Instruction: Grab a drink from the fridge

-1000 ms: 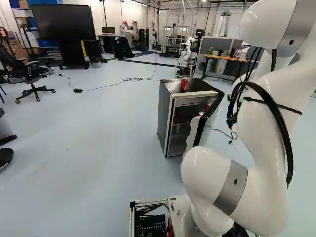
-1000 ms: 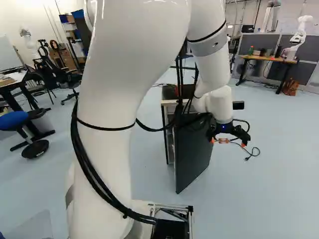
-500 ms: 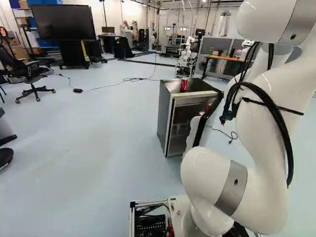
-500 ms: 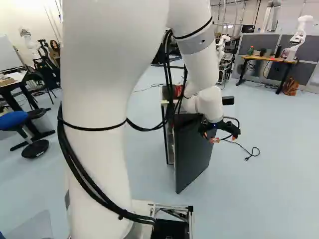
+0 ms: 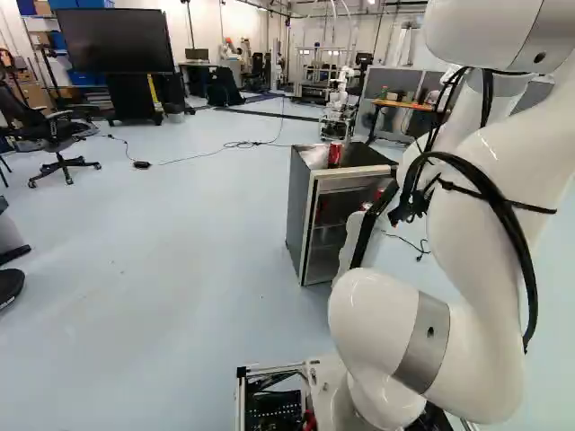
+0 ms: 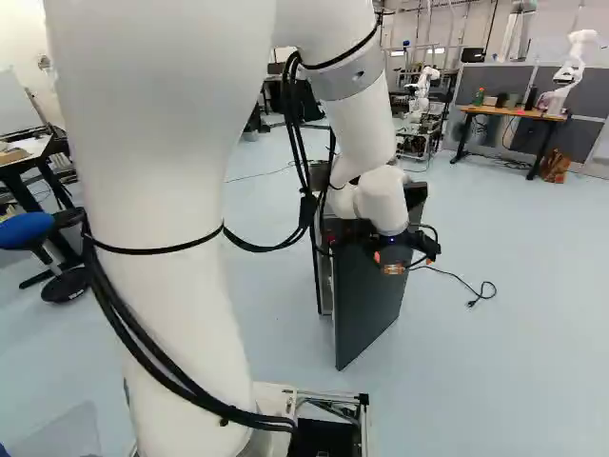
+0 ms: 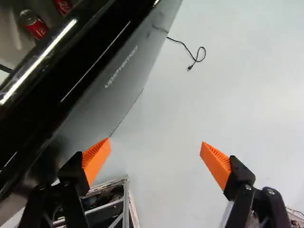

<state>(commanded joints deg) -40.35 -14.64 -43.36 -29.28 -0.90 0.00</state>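
Note:
My gripper [image 6: 406, 255] is at the upper part of the open fridge door [image 6: 366, 305], on its outer side in the right base view. In the wrist view the gripper [image 7: 156, 158] stands open, its orange pads wide apart with only floor seen between them. Beside one finger runs the door's grey outer face [image 7: 102, 90] with its thick black edge. Past that edge, a red can [image 7: 34, 24] and another red can [image 7: 62, 6] show in the fridge. The left base view has the fridge [image 5: 301, 211] with a red can [image 5: 335, 153] on top.
A loose cable [image 6: 466, 290] lies on the floor beyond the door. Farther back are a desk [image 6: 514, 112] and another robot [image 6: 571, 71]. Part of the base frame [image 7: 124, 202] shows beneath the gripper. An office chair [image 5: 58, 148] stands at the left of the left base view.
The arm has swung leftward in both base views, bringing the gripper from beside the door to in front of its upper part. Base, fridge and door have stayed put.

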